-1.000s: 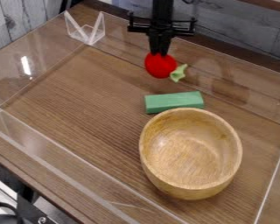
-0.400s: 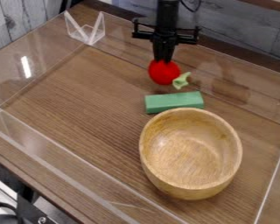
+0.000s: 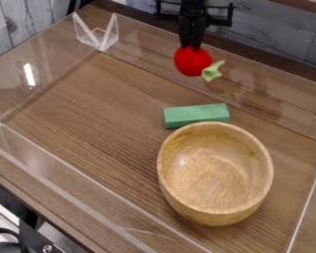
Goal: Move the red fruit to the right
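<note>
Farther from the green block point(image 3: 197, 116) than before, the matte red fruit point(image 3: 194, 61), rounded with a pale green leafy end, sits near the table's point(image 3: 88, 112) far edge, pinched in the gripper point(image 3: 192, 45), well apart from the wooden bowl point(image 3: 215, 172).

The red fruit point(image 3: 193, 61) has moved farther from the green block point(image 3: 197, 116); the hand point(image 3: 192, 43) too.
</note>
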Controlling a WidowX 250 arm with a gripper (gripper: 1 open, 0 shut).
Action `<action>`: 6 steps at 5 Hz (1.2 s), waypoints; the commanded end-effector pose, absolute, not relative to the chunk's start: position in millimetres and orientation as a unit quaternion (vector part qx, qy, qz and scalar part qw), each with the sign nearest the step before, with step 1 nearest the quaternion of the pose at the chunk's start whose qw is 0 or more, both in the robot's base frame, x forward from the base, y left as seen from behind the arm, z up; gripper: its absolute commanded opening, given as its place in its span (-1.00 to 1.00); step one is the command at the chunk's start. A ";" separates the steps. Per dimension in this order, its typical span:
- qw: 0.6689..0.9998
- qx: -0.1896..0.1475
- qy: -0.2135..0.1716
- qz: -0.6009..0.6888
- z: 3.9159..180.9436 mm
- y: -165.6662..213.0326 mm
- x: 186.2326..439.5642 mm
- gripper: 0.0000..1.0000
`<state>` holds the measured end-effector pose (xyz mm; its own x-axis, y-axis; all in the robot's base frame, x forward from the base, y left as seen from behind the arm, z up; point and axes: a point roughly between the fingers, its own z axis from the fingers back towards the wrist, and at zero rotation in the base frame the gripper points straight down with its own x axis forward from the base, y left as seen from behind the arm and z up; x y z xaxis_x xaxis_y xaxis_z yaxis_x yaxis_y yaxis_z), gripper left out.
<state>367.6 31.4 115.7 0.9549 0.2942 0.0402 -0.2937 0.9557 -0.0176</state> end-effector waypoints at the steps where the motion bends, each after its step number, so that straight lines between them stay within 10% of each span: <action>1: 0.991 -0.012 -0.078 0.105 157.4 4.8 375.8 -1.00; 6: 0.995 0.018 -0.035 0.088 113.4 -55.8 378.3 -1.00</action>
